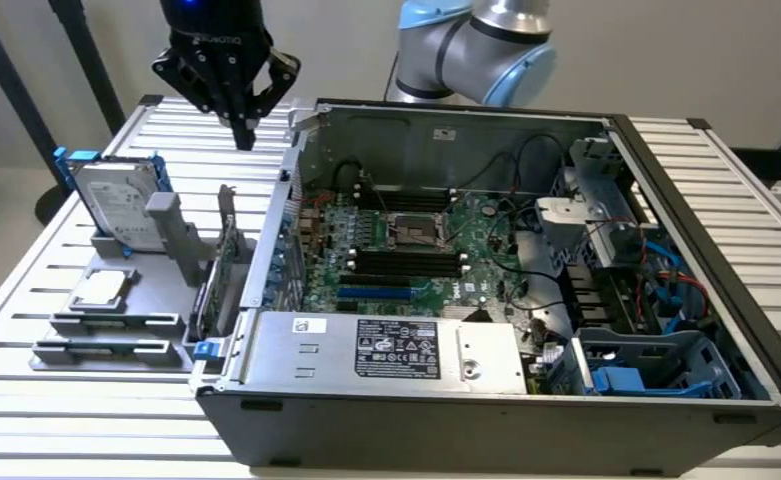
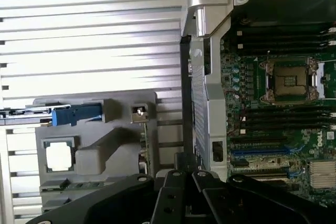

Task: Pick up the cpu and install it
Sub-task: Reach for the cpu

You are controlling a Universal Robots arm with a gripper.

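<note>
The cpu [image 1: 101, 289] is a small square chip with a dull silver top, lying flat in a grey holder block [image 1: 150, 262] at the exterior view's left, outside the computer case. The wrist view shows the cpu [image 2: 58, 157] as a bright square in the holder [image 2: 100, 148]. My gripper [image 1: 243, 138] hangs high above the slatted table, behind the holder and beside the case's left wall, well apart from the cpu. Its fingers point down, shut with nothing between them. In the wrist view, my gripper [image 2: 185, 174] is over the case wall. The motherboard's cpu socket [image 1: 414, 232] [image 2: 289, 81] lies open inside the case.
An open computer case [image 1: 710, 190] lies on its side on the slatted metal table [image 1: 43, 250]. A silver hard drive with blue rails [image 1: 117, 200] stands upright in the holder. A power supply [image 1: 390, 345], cables and blue drive bays [image 1: 644, 375] crowd the case's near and right parts.
</note>
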